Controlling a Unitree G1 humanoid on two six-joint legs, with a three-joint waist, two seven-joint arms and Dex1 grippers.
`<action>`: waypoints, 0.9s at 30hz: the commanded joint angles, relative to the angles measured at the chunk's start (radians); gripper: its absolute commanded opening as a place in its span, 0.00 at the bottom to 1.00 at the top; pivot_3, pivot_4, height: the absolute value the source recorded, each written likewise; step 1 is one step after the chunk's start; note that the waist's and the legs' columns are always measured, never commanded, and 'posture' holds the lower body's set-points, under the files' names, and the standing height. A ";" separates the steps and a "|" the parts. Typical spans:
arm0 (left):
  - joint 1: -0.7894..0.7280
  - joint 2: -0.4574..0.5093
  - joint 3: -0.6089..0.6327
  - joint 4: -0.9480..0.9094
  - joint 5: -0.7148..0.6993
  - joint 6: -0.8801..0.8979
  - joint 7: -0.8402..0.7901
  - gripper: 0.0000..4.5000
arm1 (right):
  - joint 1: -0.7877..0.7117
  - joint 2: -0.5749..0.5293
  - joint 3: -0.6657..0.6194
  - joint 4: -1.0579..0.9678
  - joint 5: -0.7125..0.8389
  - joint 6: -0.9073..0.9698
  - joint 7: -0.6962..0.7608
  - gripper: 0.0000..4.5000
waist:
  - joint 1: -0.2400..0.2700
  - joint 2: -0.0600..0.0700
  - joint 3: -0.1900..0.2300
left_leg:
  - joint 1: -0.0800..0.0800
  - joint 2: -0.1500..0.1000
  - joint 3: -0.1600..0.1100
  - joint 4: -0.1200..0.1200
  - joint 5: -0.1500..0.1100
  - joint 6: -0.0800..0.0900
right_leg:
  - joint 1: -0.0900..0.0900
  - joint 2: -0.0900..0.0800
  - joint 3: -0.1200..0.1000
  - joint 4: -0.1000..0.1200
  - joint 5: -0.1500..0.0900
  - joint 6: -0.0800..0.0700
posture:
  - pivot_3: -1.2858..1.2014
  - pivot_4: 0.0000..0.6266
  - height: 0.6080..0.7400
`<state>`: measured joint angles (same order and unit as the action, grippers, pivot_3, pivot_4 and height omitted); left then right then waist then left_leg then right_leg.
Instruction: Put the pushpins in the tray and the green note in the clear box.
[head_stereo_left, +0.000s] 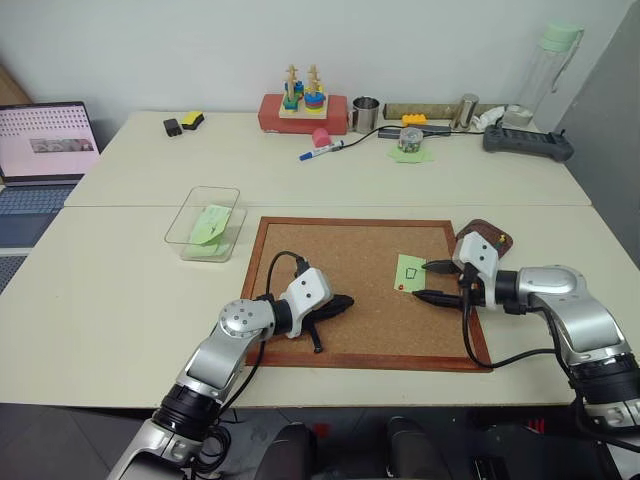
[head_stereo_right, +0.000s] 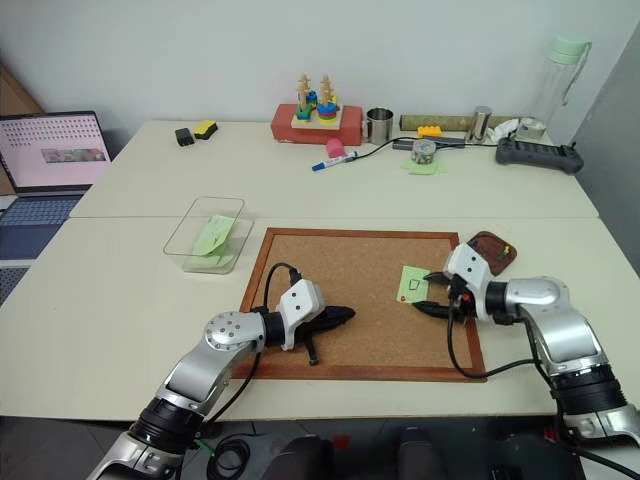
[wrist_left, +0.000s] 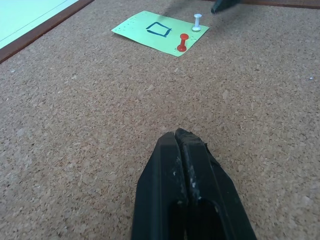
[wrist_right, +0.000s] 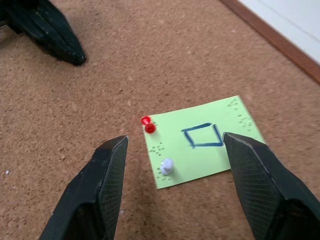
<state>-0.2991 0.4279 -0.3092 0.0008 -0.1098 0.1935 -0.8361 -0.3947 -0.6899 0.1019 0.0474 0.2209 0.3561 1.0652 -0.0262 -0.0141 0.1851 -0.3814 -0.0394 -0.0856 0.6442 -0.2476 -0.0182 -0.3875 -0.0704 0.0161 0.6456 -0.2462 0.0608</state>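
The green note (wrist_right: 202, 142) lies on the cork board (head_stereo_left: 340, 300), near its right side. A red pushpin (wrist_right: 148, 124) and a white pushpin (wrist_right: 166, 166) stick in it. The right claw (head_stereo_left: 436, 282) is open, with one finger on each side of the note. The left claw (wrist_left: 186, 187) is shut and holds nothing. The tray (head_stereo_right: 492, 250) sits by the board's right corner. The clear box (head_stereo_left: 205, 222) sits on the bench left of the board, with green paper in it.

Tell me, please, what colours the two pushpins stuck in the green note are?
One pushpin is red, the other pushpin white; the right wrist view shows them best.
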 joint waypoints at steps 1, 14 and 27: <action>0.036 0.019 -0.023 0.024 0.038 0.043 0.002 0.00 | -0.001 0.008 -0.002 0.022 -0.004 -0.038 0.002 0.66 | 0.000 0.000 0.000 | 0.000 0.000 0.000 0.000 0.000 0.000 | 0.000 0.000 0.000 0.000 0.000 0.000 | 0.52 0.24 1.00; 0.041 0.022 -0.022 0.014 0.036 0.051 0.007 0.00 | -0.015 0.012 0.017 0.086 -0.016 -0.078 0.039 0.08 | -0.002 0.000 0.000 | 0.000 0.000 0.000 0.000 0.000 0.000 | 0.000 0.000 0.000 0.000 0.000 0.000 | 0.52 0.24 1.00; 0.050 0.024 -0.025 0.010 0.038 0.052 0.012 0.00 | -0.009 -0.026 -0.022 0.025 0.049 -0.019 0.090 0.01 | 0.000 0.000 0.000 | 0.000 0.000 -0.001 -0.001 0.000 0.000 | 0.000 0.000 0.000 0.000 0.000 0.000 | 0.52 0.24 1.00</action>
<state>-0.2833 0.4328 -0.3090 -0.0280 -0.1096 0.2107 -0.8191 -0.4003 -0.6997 0.1175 0.1260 0.2274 0.3260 1.1248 -0.0259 -0.0141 0.1851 -0.3817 -0.0395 -0.0865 0.6434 -0.2476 -0.0183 -0.3876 -0.0703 0.0157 0.6456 -0.2462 0.0607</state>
